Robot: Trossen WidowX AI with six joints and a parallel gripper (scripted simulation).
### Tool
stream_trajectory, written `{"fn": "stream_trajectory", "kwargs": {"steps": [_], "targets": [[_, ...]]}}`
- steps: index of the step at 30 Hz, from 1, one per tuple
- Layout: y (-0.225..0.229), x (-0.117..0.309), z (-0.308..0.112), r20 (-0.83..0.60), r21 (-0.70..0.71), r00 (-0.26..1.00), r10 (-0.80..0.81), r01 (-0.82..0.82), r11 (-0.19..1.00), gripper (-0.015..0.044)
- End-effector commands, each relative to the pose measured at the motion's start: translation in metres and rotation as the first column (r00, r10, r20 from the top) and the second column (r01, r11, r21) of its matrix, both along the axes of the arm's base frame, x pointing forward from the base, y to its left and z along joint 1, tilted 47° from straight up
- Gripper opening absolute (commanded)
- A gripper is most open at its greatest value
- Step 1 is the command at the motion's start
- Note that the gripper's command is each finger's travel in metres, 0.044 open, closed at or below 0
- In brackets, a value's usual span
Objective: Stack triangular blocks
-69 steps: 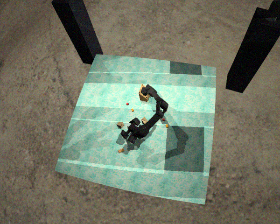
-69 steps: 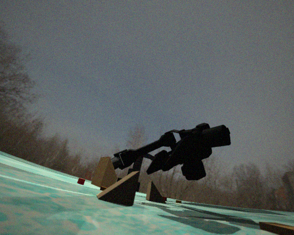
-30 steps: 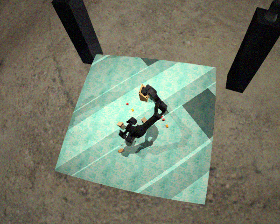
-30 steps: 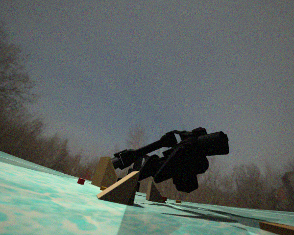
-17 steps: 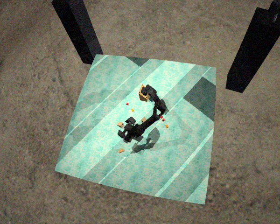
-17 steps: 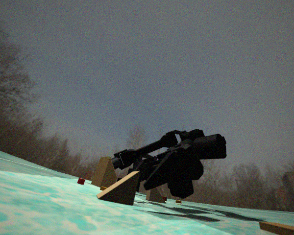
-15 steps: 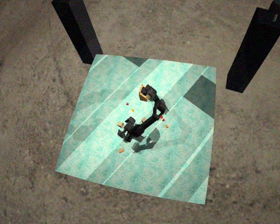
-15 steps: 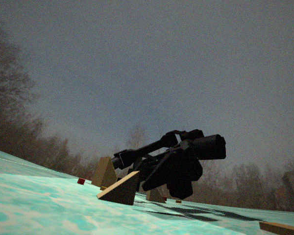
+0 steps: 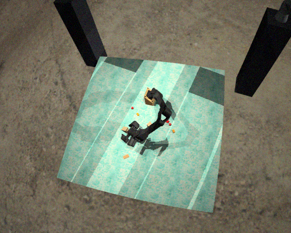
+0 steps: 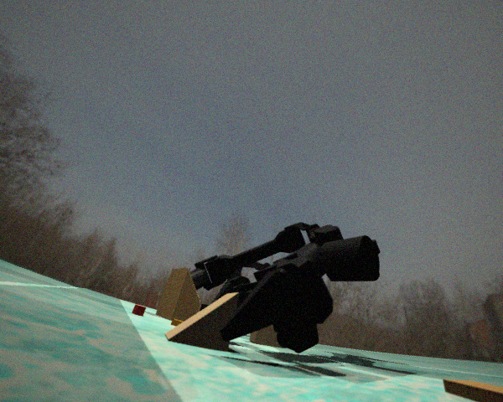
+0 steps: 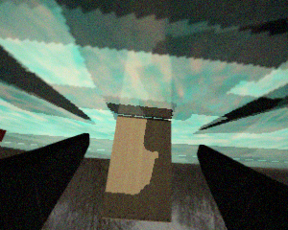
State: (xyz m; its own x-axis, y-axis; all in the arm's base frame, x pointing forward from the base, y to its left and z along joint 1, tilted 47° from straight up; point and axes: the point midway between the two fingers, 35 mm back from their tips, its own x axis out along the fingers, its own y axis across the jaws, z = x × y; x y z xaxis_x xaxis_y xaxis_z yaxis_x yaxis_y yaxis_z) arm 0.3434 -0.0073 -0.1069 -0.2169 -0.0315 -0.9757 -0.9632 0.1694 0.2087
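One triangular block [image 9: 124, 129] [image 10: 208, 322] [image 11: 127, 158] rests on the table, its sloped face up in the exterior view. My gripper [image 9: 128, 131] [image 11: 144, 144] is open and low, its fingers standing apart on either side of this block, with nothing gripped. In the exterior view a dark finger overlaps the block's edge; I cannot tell whether they touch. The other triangular block [image 9: 149, 124] [image 10: 262, 337] stands apart, beside the arm's forearm, and is partly hidden behind the gripper in the exterior view.
A flat tan piece [image 9: 125, 156] [image 10: 481, 390] lies on the near side. A tan open-sided box [image 9: 149, 100] [image 10: 172, 296] stands by the arm's base. Small red [image 9: 132, 108] [image 10: 138, 309] and orange [image 9: 137, 114] cubes lie between; several more, including an orange cube [image 9: 173, 131], lie beyond the arm.
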Motion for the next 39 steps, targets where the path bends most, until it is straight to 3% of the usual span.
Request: {"fn": "stream_trajectory", "kwargs": {"steps": [1, 11, 18, 23, 27, 39], "targets": [[-0.001, -0.004, -0.005, -0.008, -0.003, 1.000, 0.006, -0.006, 1.000, 0.0440], [-0.001, -0.004, -0.005, -0.008, -0.003, 1.000, 0.006, -0.006, 1.000, 0.0177], [-0.001, -0.004, -0.005, -0.008, -0.003, 1.000, 0.006, -0.006, 1.000, 0.0131], [-0.002, -0.004, -0.003, -0.008, -0.001, 1.000, 0.002, -0.002, 1.000, 0.0000], [-0.003, -0.004, -0.003, -0.006, 0.012, 1.000, -0.004, 0.004, 1.000, 0.0000], [-0.025, -0.007, -0.001, 0.036, 0.308, 0.996, -0.078, 0.064, 0.949, 0.0000]]}}
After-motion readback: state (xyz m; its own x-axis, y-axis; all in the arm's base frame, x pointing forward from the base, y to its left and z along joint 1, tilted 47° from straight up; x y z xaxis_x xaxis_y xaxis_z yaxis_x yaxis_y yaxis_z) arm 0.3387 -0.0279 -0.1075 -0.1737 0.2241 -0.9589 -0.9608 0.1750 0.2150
